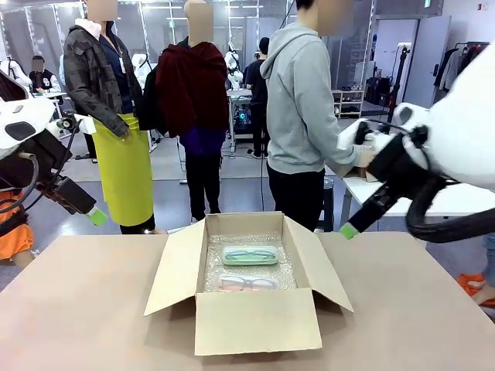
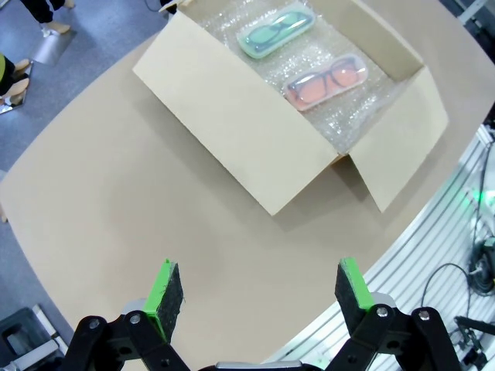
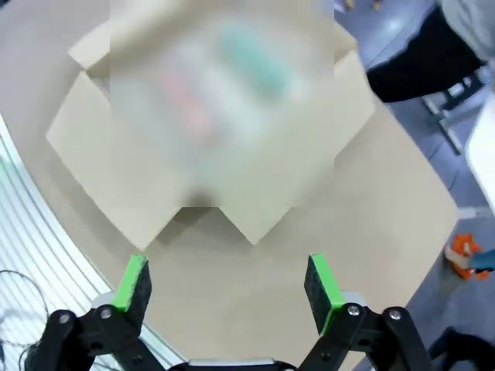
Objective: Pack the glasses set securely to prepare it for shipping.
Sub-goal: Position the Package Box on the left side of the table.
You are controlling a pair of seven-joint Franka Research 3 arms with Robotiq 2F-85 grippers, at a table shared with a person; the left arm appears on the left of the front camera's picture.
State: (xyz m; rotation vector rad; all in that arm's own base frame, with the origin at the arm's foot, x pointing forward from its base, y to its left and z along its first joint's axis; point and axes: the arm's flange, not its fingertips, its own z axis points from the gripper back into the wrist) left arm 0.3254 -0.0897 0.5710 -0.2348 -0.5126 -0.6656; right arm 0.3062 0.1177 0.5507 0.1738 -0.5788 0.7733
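Glasses set (image 1: 250,255) lies bedded in open box (image 1: 259,321); left pincer (image 2: 251,290), right pincer (image 3: 226,282) gape empty; flaps (image 1: 176,267) likely need folding.

I see the box (image 1: 259,321) sitting mid-tabletop (image 1: 77,309) with a bubble-wrap sheet (image 1: 213,270) on its floor, the farther glasses case (image 1: 250,255) lying on it just behind the nearer glasses case (image 1: 247,284), my left fingers (image 1: 97,217) hanging above the box's left, my right fingers (image 1: 349,229) above its right, and a person (image 1: 302,116) beyond the far edge.

Glasses set (image 1: 250,255) (mint, pink) in box (image 1: 255,321)
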